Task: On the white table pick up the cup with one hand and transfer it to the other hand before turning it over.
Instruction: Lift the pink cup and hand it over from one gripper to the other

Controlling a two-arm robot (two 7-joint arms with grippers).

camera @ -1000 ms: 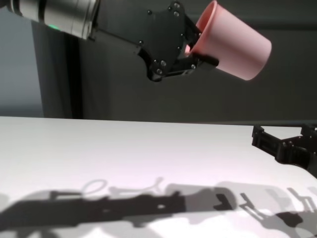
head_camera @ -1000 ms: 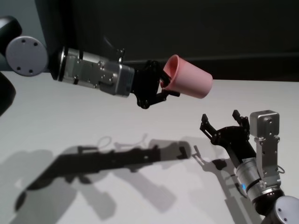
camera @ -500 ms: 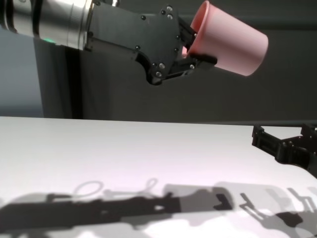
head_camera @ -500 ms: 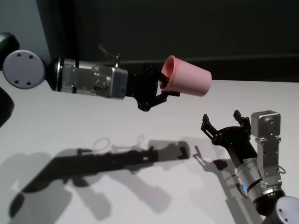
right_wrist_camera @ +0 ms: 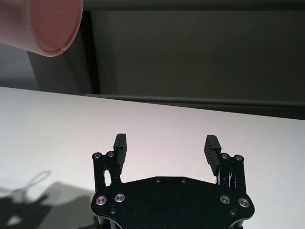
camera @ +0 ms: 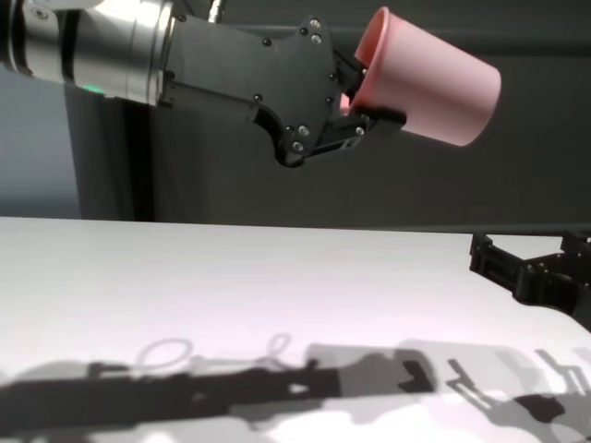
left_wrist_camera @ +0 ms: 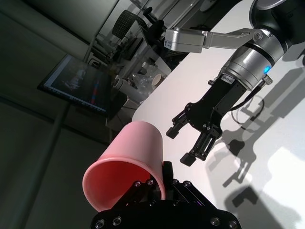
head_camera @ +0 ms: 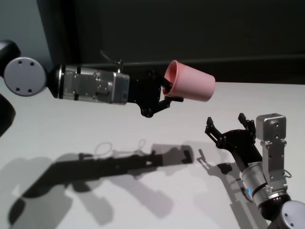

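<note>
My left gripper [head_camera: 168, 90] is shut on the rim of the pink cup [head_camera: 191, 86] and holds it high above the white table [head_camera: 71, 133]. The cup lies on its side, with its bottom towards my right arm. It also shows in the chest view [camera: 427, 77], the left wrist view [left_wrist_camera: 129, 161] and the right wrist view [right_wrist_camera: 47, 23]. My right gripper [head_camera: 225, 122] is open and empty. It sits low at the right, below and in front of the cup, and apart from it. It also shows in the right wrist view [right_wrist_camera: 166, 143].
A dark wall [head_camera: 200, 28] runs behind the table's far edge. The arms cast shadows [head_camera: 119, 164] on the tabletop. In the left wrist view a monitor [left_wrist_camera: 76, 90] and desk clutter stand beyond the table.
My left forearm has levelled out and the cup has tipped slightly, staying nearly in the same place. My right arm has not moved.
</note>
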